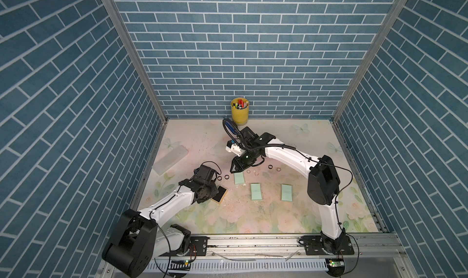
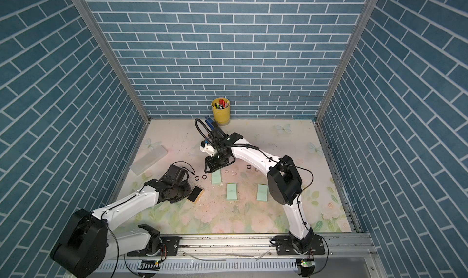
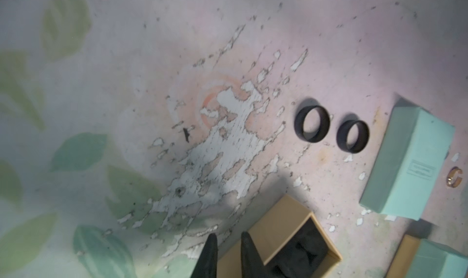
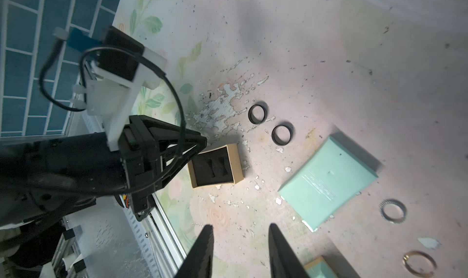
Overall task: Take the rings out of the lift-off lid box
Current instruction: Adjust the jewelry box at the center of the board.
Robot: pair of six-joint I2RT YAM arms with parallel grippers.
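Left tool [image 3: 229, 255] pressed almost together, nothing btwn its tips, sitting just beside the rim of the open tan box [image 3: 279, 221]; whether it touches that rim, can't tell. Right tool [image 4: 240, 251] spread apart, gripping nothing, hanging over the bench [image 4: 329, 49] near a mint-green box [image 4: 326, 181]. Tan box shows a black foam insert w/ two slots in the right wrist view. Rings lie out on the bench: two black rings [image 3: 298, 124] side by side, not touching, btwn the tan box and that mint-green box; third black ring [image 1: 271, 167] farther along, beside the right arm; on the mint-green box's far side a pale ring [image 4: 383, 211] w/ a toothed-looking edge and a gold-copper ring [image 4: 408, 264]. Two more mint-green boxes [image 1: 256, 191] sit nearer the bench front.
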